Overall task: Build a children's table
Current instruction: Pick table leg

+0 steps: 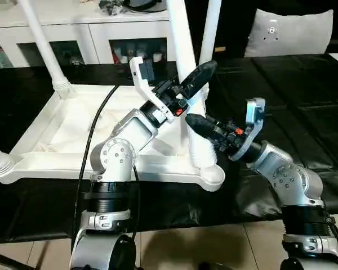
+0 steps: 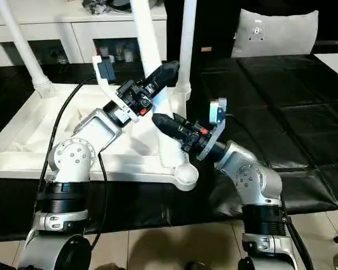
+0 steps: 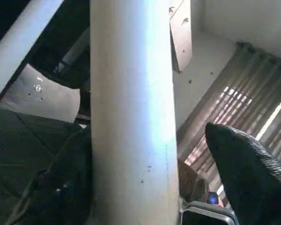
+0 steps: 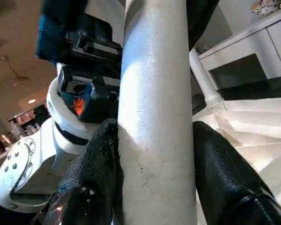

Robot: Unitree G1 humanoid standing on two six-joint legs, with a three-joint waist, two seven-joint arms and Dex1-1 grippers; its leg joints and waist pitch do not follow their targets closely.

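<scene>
We see no brand name or readable writing anywhere; the nearest mark is a small orange patch on the wrist housings. Nearest us, tan floor tiles (image 1: 214, 247) give way to a black sheet (image 1: 304, 95) spread over the work surface. On it lies the children's table (image 1: 56, 163), white and upside down, its legs pointing up. At the near corner socket our right gripper (image 4: 154, 159) clasps the leg (image 1: 183, 50), one black finger pressed to each side of the tube. Higher on that leg our left gripper (image 1: 200, 76) straddles the tube with its fingers (image 3: 253, 173) spread and one standing clear of it. Beyond, a grey cushion (image 1: 287, 31) rests on the sheet, and a white cabinet (image 1: 101, 28) with dark doors stands against the back.
</scene>
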